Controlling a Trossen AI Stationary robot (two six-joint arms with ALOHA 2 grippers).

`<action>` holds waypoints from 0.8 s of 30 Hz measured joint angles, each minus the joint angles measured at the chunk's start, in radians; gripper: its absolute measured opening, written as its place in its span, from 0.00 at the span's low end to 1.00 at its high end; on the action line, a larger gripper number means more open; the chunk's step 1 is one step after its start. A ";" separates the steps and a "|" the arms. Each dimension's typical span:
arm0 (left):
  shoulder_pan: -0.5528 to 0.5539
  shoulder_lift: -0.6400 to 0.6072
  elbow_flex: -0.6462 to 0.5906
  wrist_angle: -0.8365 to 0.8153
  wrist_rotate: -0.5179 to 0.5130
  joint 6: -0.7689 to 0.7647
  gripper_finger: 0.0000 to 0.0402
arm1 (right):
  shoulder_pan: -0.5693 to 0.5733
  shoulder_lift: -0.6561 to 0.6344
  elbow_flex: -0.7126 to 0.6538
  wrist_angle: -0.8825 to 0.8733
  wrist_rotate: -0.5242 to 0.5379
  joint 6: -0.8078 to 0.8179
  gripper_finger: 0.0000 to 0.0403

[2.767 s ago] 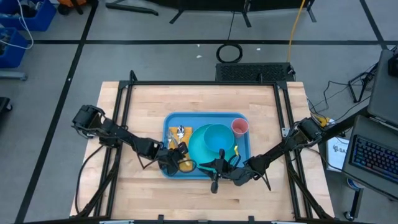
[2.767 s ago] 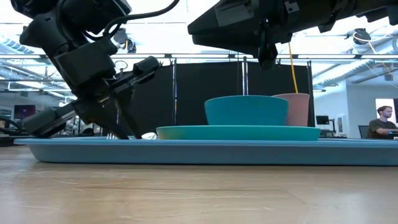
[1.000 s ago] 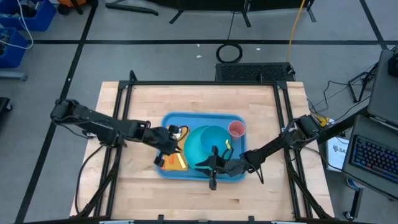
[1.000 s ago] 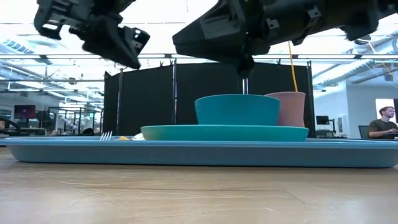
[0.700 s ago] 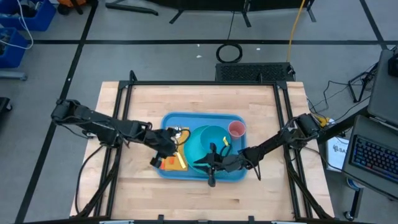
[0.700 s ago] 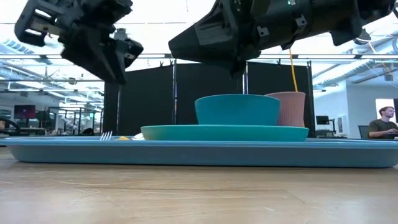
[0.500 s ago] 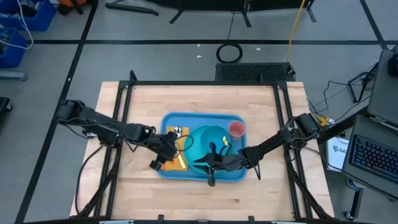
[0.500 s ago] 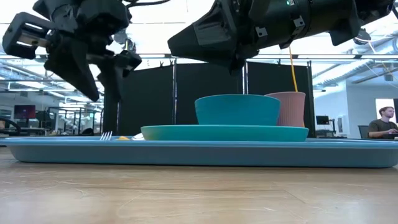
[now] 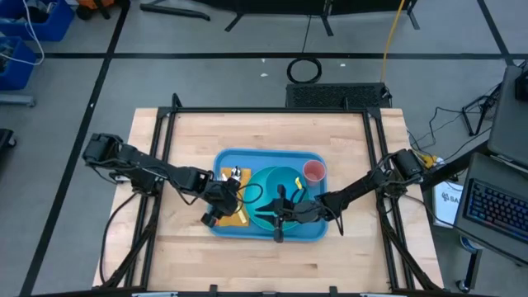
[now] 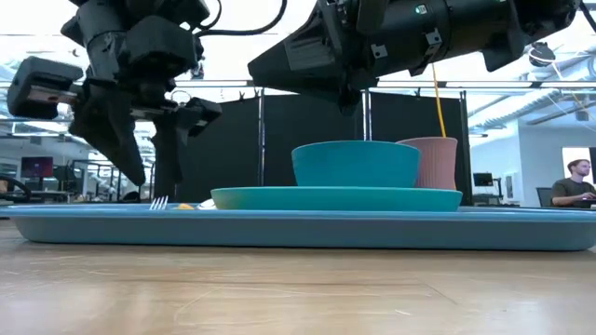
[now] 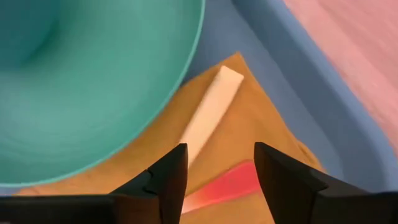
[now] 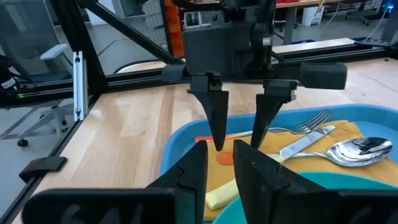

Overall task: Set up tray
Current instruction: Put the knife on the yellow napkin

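The light-blue tray [image 9: 272, 153] lies mid-table and carries a teal plate [image 9: 262, 198] with a teal bowl [image 10: 358, 163] on it, and a pink cup [image 9: 314, 171]. On the tray's left part lies a yellow-orange napkin [image 11: 255, 118]. A fork [image 12: 311, 121], a knife [image 12: 305, 143] and a spoon [image 12: 357, 149] with cream and red handles lie on it. My left gripper [image 11: 217, 155] hangs open over the napkin, fingers pointing down and clear of it. My right gripper [image 12: 221, 165] hovers above the plate's near left rim, its fingers a narrow gap apart with nothing seen between them.
Bare wooden table [image 9: 190, 132] surrounds the tray, and black frame rails [image 9: 165, 140] run along both sides. Beyond the table a person [image 10: 577, 181] sits at the far right of the room. A black mat [image 9: 337, 95] lies past the far edge.
My left gripper has opened and risen higher above the tray. Its fingers now hang just over the napkin. My right gripper has drifted slightly toward the table's left.
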 joint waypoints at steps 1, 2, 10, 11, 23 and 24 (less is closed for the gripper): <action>0.000 0.008 0.000 0.012 -0.010 0.009 0.46 | 0.000 0.000 0.000 -0.001 0.000 0.001 0.17; 0.000 0.013 0.000 0.022 -0.020 0.018 0.45 | 0.000 0.000 0.000 0.000 0.000 0.001 0.17; 0.010 0.098 0.014 0.031 -0.040 0.067 0.38 | 0.000 0.000 0.001 0.001 0.000 0.001 0.17; 0.011 0.103 0.019 0.041 -0.038 0.070 0.38 | 0.000 0.000 0.001 0.003 0.000 0.001 0.17; 0.033 0.124 0.132 -0.113 -0.049 0.109 0.38 | 0.000 -0.001 -0.001 -0.007 0.000 0.023 0.17; 0.040 0.124 0.134 -0.112 -0.040 0.109 0.38 | 0.000 -0.001 -0.001 -0.007 0.001 0.023 0.17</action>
